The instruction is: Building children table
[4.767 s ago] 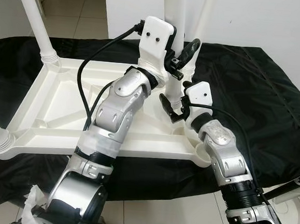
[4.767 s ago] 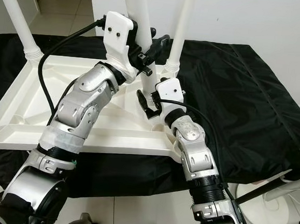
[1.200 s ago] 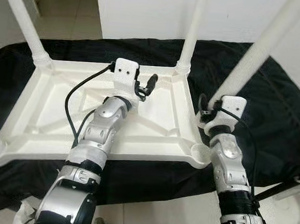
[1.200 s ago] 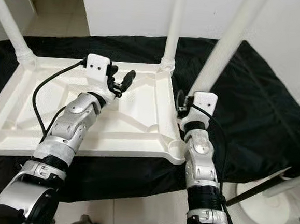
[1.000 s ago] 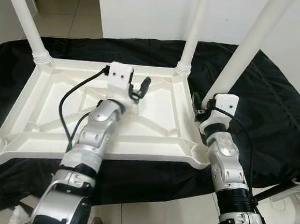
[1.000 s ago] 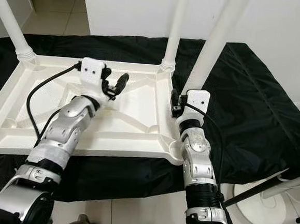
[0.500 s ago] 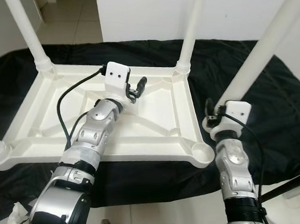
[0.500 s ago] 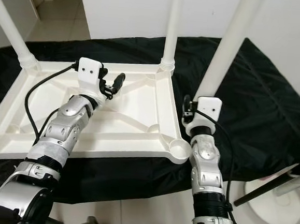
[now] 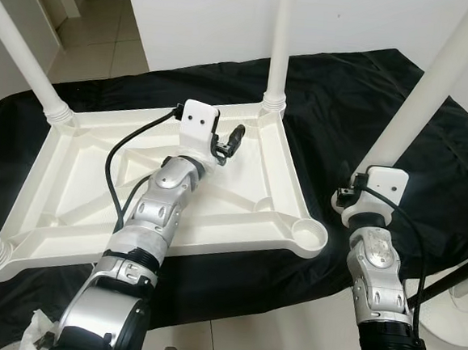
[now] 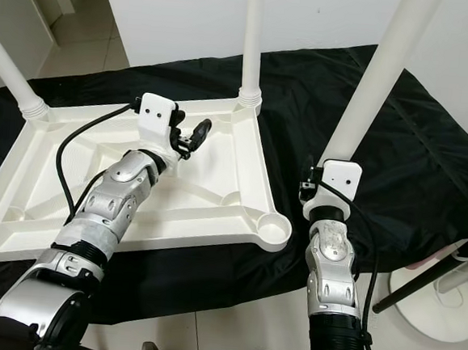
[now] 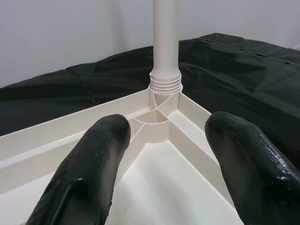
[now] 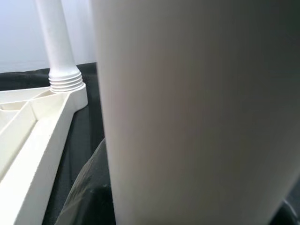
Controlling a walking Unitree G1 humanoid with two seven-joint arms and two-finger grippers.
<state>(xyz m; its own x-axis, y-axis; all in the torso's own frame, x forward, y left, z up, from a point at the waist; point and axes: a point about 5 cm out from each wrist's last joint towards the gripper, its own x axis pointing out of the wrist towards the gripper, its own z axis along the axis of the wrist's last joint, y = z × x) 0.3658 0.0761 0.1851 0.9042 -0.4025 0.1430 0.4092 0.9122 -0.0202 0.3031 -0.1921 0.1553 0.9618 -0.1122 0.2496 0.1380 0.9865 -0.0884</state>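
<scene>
From the head, our two eye views look forward and down on one scene: the upturned white table (image 9: 249, 184) on black cloth (image 9: 344, 111), both arms reaching in. Our left wrist view looks along the left end effector (image 11: 168, 154) toward the far corner leg (image 11: 166, 37). Our right wrist view sits hard against the loose leg (image 12: 197, 117), sharing that far leg.

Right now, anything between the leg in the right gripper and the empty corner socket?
Nothing visible. The right gripper holds the loose leg upright over the black cloth, beside the tabletop. The empty socket sits open at the near corner, to that gripper's left.
</scene>
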